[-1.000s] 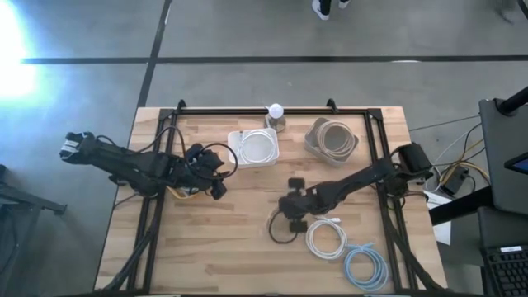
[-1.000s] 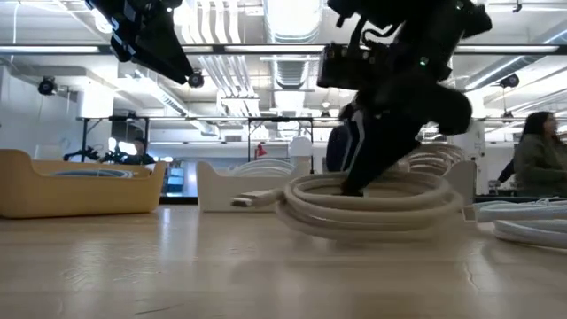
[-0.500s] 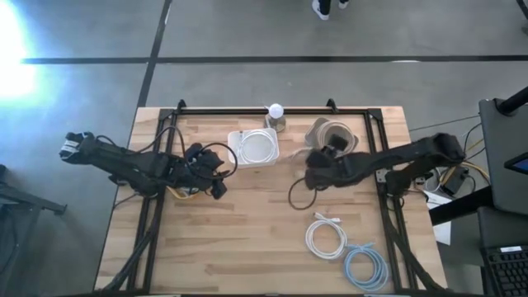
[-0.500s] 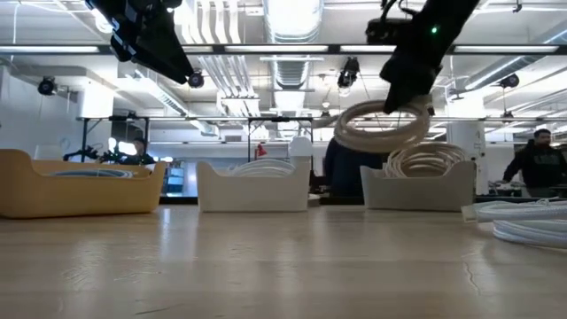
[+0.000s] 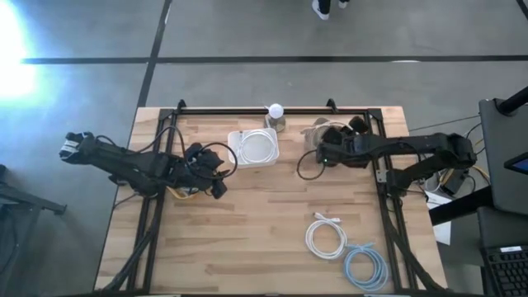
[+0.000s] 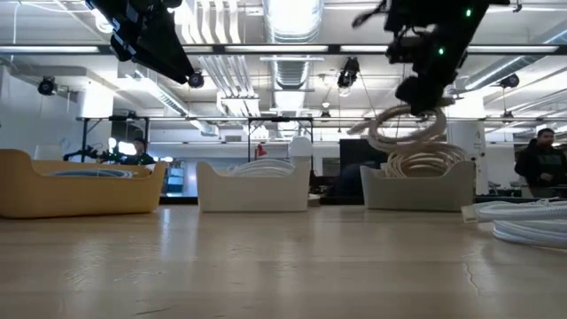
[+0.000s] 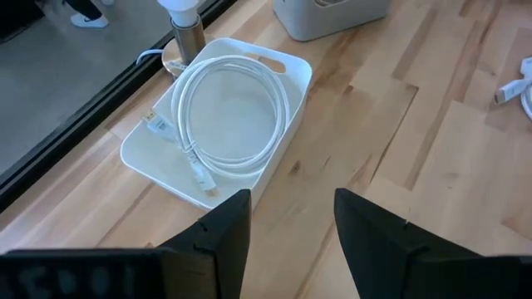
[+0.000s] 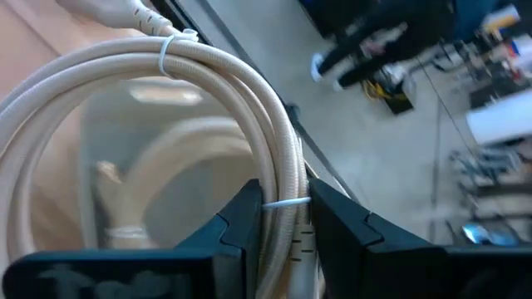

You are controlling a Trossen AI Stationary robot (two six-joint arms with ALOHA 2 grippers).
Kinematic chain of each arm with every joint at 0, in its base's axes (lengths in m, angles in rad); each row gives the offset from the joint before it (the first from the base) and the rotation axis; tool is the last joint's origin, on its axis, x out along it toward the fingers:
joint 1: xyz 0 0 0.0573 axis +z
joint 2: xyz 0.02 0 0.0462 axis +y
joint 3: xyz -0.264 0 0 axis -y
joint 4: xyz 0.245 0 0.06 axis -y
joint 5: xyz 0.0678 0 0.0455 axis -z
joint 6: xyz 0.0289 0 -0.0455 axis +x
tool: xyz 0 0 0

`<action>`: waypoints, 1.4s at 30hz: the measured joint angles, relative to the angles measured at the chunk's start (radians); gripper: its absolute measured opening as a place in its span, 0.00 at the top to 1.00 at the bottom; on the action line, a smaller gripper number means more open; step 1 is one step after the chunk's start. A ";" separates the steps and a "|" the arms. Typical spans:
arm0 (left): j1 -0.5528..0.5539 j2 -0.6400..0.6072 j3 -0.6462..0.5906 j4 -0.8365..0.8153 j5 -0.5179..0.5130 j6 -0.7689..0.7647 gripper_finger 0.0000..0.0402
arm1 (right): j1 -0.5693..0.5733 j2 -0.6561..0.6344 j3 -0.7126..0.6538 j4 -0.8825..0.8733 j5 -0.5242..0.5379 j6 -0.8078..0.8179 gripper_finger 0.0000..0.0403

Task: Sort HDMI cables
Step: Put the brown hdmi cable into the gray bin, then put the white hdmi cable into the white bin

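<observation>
My right gripper (image 5: 325,153) hangs over the middle of the beige bin (image 5: 332,136) and is shut on a beige HDMI cable coil (image 6: 407,129). In the low view the coil hangs just above the beige coils (image 6: 427,160) that lie in that bin (image 6: 416,188). A white coil (image 7: 233,116) lies in the white bin (image 5: 255,148). On the table a white coil (image 5: 326,239) and a light blue coil (image 5: 365,268) rest flat near the near right corner. My left gripper (image 7: 287,224) waits open and empty above the table's left part (image 5: 216,178). My right gripper pinches the beige coil's bundled strands (image 8: 279,187) between its two fingers (image 8: 243,223), right at a white zip tie. The fingers lie across the strands. The coil is lifted clear, and its loop hangs tilted below the gripper over the beige bin.
A yellow bin (image 6: 80,182) stands at the table's left, below my left arm. A lamp with a round bulb (image 5: 276,110) stands at the far edge between the white and beige bins. A dark frame rail (image 5: 256,108) runs along the far edge. People stand in the room behind.
My right gripper has lifted the beige coil off the table beside the white coil. It carried the coil up and toward the far right, from mid-table to above the beige bin. The coil now hangs clear of the wood. My left arm has kept still.
</observation>
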State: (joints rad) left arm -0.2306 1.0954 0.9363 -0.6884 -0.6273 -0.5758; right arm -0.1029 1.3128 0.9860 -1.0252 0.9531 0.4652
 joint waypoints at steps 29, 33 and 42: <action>0.000 0.000 0.000 0.000 -0.046 0.000 0.56 | -0.160 0.029 -0.207 0.125 0.056 0.051 0.67; 0.000 0.000 0.000 0.000 -0.047 0.000 0.56 | -0.160 0.024 -0.207 0.122 0.056 0.048 0.61; 0.000 0.000 0.000 0.000 -0.047 0.000 0.56 | -0.158 0.022 -0.112 0.073 0.004 0.005 0.54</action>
State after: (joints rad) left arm -0.2303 1.0954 0.9363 -0.6880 -0.6739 -0.5762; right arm -0.2614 1.3350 0.8739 -0.9525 0.9569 0.4706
